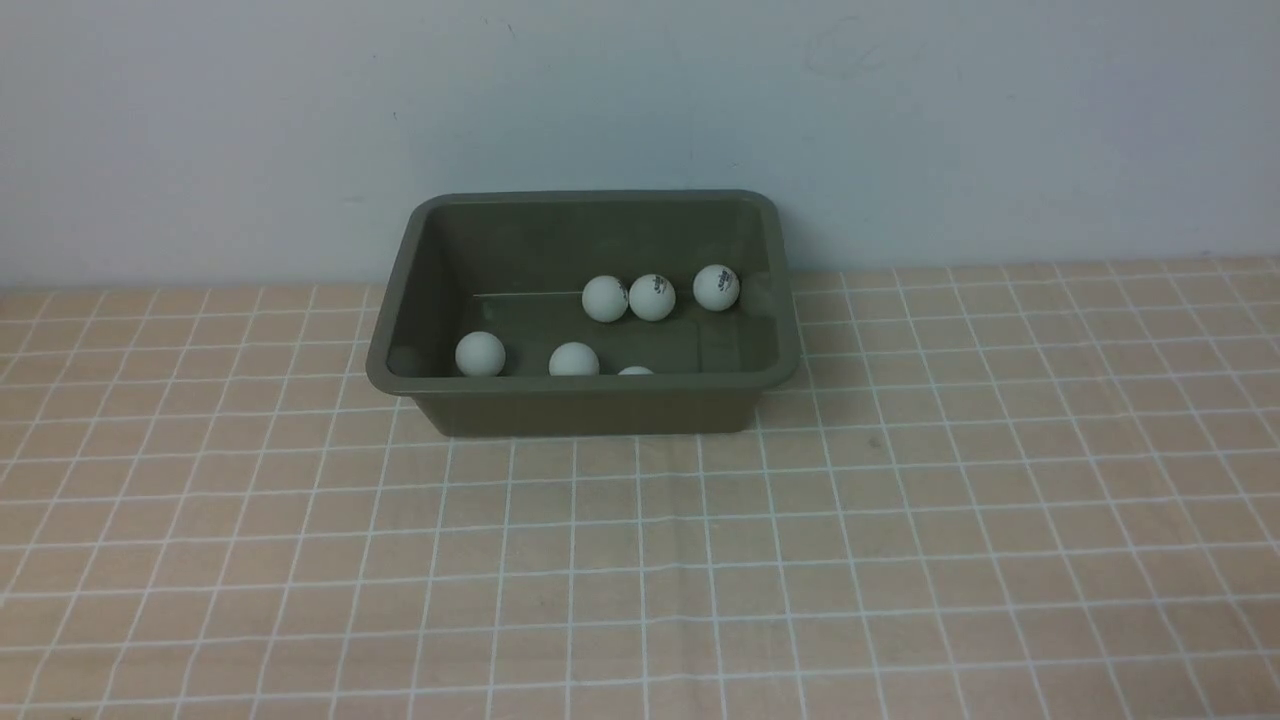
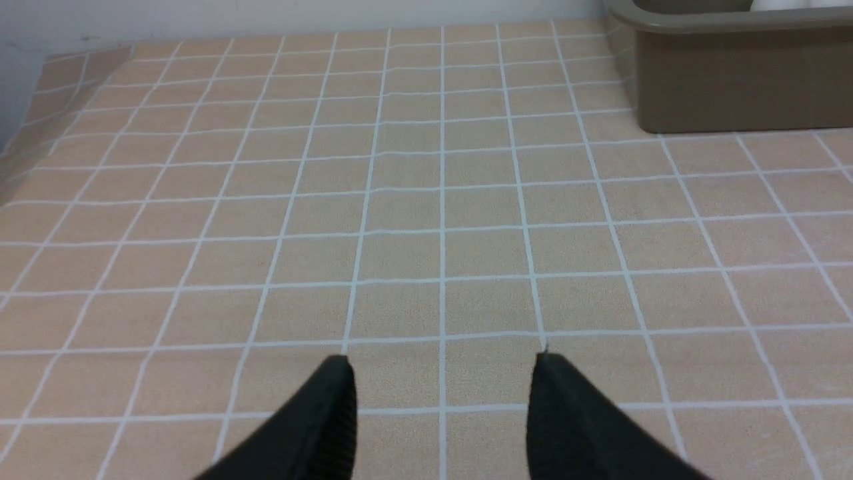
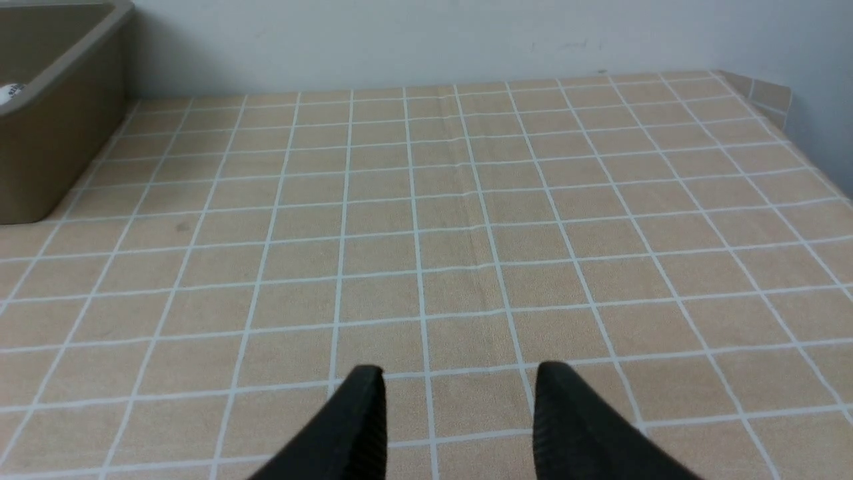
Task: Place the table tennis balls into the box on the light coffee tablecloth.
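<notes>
Nearest the lens in each wrist view, the left pincer [image 2: 440, 373] and the right pincer [image 3: 460, 383] show black ribbed fingertips spread apart with nothing between them, above bare squares of the light coffee tablecloth [image 1: 640, 560]; neither arm appears in the front view. The box [image 1: 590, 410] sits on the cloth toward the far wall, well apart from both pincers. All six table tennis balls [image 1: 652, 297] lie inside it, three in a row toward the back and three along the near wall, one nearly hidden by the rim.
</notes>
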